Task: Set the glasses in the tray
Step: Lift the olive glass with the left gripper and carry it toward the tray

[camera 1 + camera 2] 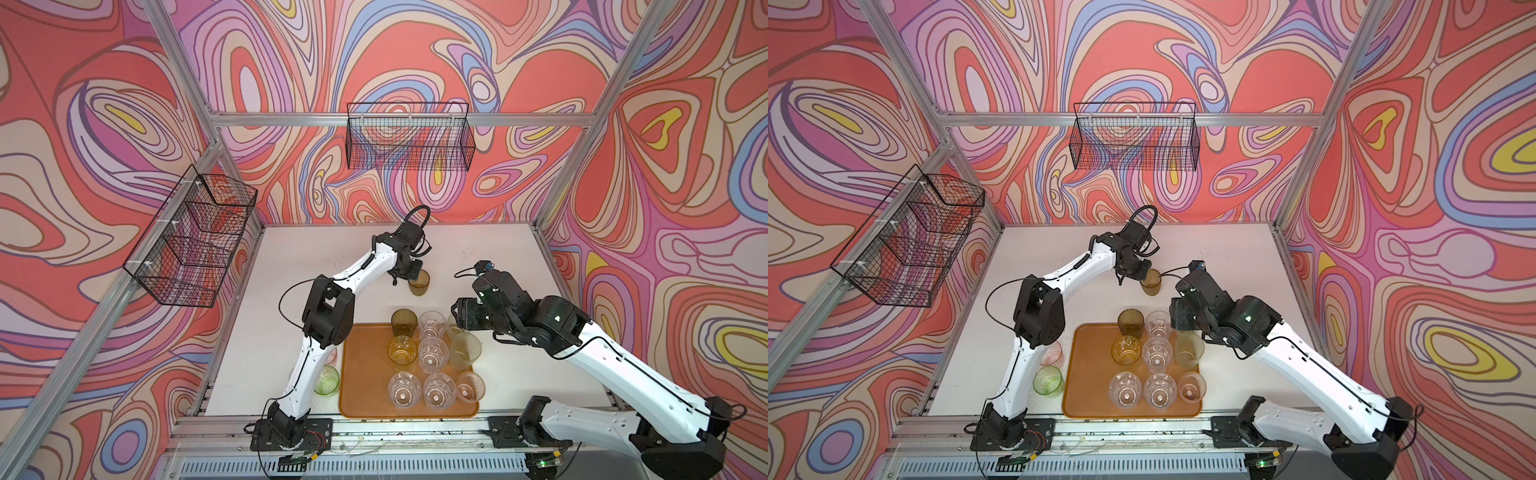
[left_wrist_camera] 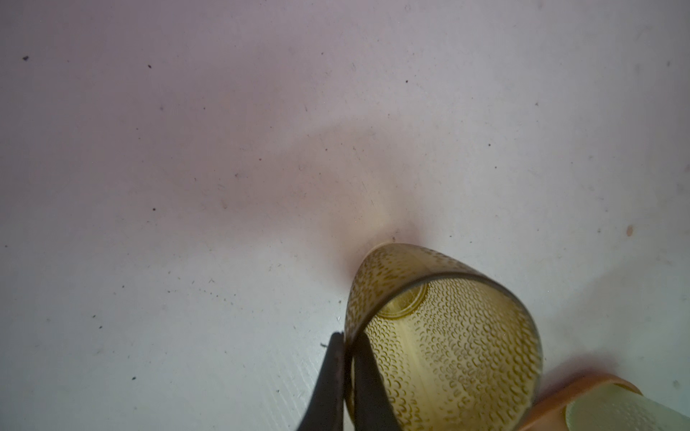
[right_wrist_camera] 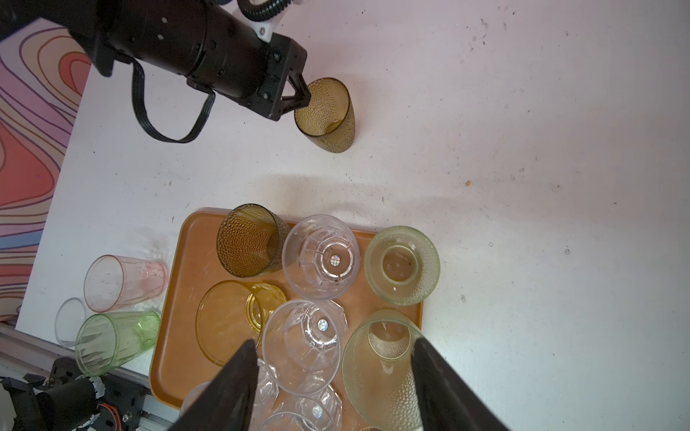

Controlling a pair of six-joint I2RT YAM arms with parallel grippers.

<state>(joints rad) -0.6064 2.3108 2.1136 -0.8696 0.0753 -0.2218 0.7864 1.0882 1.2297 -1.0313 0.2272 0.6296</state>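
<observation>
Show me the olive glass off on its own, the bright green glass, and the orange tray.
olive glass [image 1: 419, 286]: a top view, on its side wall.
bright green glass [image 1: 1048, 382]: a top view, inside its open mouth.
tray [image 1: 363, 374]: a top view, bare floor left of the glasses.

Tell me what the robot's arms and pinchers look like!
The left arm and the right arm both have smooth white shells linked by chunky black joints. Thin black cables run along the white parts, and a thicker black cable makes a loop at the left wrist. The left gripper and the right gripper are black, with flat fingers that taper to narrow tips.
</observation>
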